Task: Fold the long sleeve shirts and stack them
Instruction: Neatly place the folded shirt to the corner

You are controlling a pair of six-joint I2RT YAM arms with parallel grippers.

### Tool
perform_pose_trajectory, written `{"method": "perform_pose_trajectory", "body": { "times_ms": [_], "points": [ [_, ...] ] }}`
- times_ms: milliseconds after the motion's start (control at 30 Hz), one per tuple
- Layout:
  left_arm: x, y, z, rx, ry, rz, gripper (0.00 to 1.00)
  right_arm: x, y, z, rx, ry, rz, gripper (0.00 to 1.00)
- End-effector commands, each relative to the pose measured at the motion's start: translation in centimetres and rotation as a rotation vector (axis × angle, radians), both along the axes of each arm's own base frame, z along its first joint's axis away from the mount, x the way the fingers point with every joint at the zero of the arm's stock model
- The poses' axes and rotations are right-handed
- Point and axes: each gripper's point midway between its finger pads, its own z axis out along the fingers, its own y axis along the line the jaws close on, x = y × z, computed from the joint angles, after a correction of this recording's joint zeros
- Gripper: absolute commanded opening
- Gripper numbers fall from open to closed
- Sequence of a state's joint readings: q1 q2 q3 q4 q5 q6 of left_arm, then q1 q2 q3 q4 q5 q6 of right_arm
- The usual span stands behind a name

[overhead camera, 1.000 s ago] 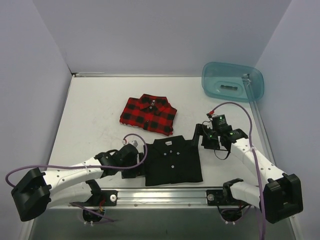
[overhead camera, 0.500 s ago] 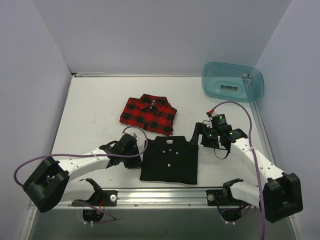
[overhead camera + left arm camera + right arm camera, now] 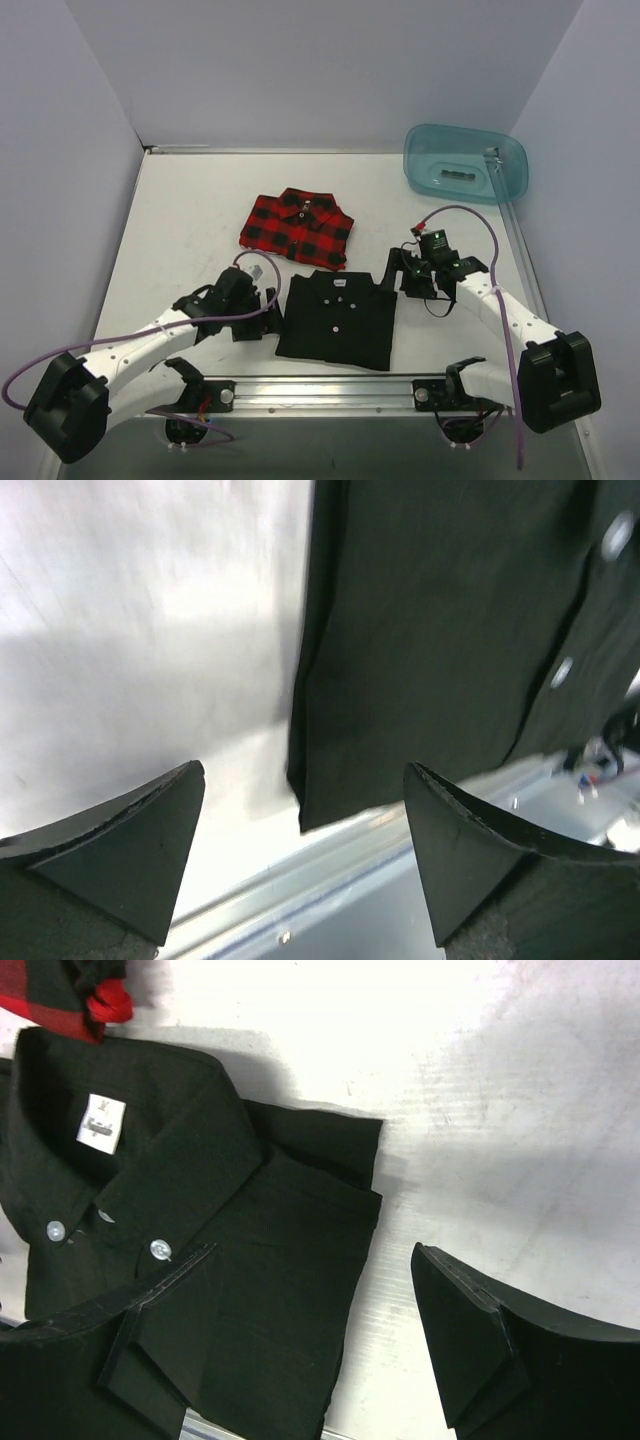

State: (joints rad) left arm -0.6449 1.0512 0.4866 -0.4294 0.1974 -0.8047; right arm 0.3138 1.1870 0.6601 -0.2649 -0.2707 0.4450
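The black shirt [image 3: 337, 320] lies folded, collar away from me, near the table's front edge. The red plaid shirt [image 3: 297, 228] lies folded just behind it, apart from it. My left gripper [image 3: 266, 320] hovers open at the black shirt's left edge. In the left wrist view the gripper [image 3: 305, 810] holds nothing and the black shirt's [image 3: 440, 630] lower left corner lies ahead between the fingers. My right gripper [image 3: 396, 272] is open at the shirt's upper right corner. In the right wrist view the gripper [image 3: 315, 1260] straddles the black shirt's [image 3: 200, 1210] right edge, empty.
A translucent teal tub [image 3: 463, 163] stands at the back right corner. A metal rail [image 3: 320, 385] runs along the table's front edge, right below the black shirt. White walls close in the table on three sides.
The black shirt has slid a little to the left. My left gripper has come off its left edge and drawn back, open. The right arm has hardly moved.
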Motion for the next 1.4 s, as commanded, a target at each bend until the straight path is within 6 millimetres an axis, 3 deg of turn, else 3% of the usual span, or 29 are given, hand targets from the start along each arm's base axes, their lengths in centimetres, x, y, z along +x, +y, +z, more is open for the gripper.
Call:
{"method": "perform_pose_trajectory", "body": {
  "times_ms": [0, 167, 467, 700, 733, 1067, 1167, 1367],
  "points": [
    [-4.1, -0.4, -0.6, -0.081, 0.125, -0.057, 0.90, -0.8, -0.5, -0.3, 0.000, 0.014, -0.022, 0.77],
    [-5.8, -1.1, -2.0, -0.091, 0.172, -0.087, 0.86, -1.3, -0.7, -1.4, -0.011, 0.045, -0.029, 0.77],
    [-5.2, -2.4, -3.1, -0.094, 0.178, -0.094, 0.68, -0.8, -1.1, -2.9, -0.035, 0.076, -0.048, 0.76],
    [-5.3, -1.9, -2.9, -0.085, 0.162, -0.087, 0.54, -1.1, -0.2, -6.0, -0.020, 0.168, -0.020, 0.73],
    [-5.3, -1.9, -2.9, -0.085, 0.157, -0.087, 0.48, -1.0, 0.1, -6.2, -0.015, 0.171, -0.013, 0.73],
    [-5.4, -1.5, -3.4, -0.066, 0.161, -0.078, 0.47, -2.6, 1.1, -8.3, -0.068, 0.265, 0.057, 0.69],
    [-5.3, -1.4, -3.4, -0.064, 0.159, -0.075, 0.45, -3.3, 1.2, -8.4, -0.083, 0.290, 0.067, 0.63],
    [-5.3, -1.3, -3.3, -0.067, 0.156, -0.068, 0.43, -3.8, 0.2, -7.7, -0.119, 0.292, 0.044, 0.66]
  ]
}}
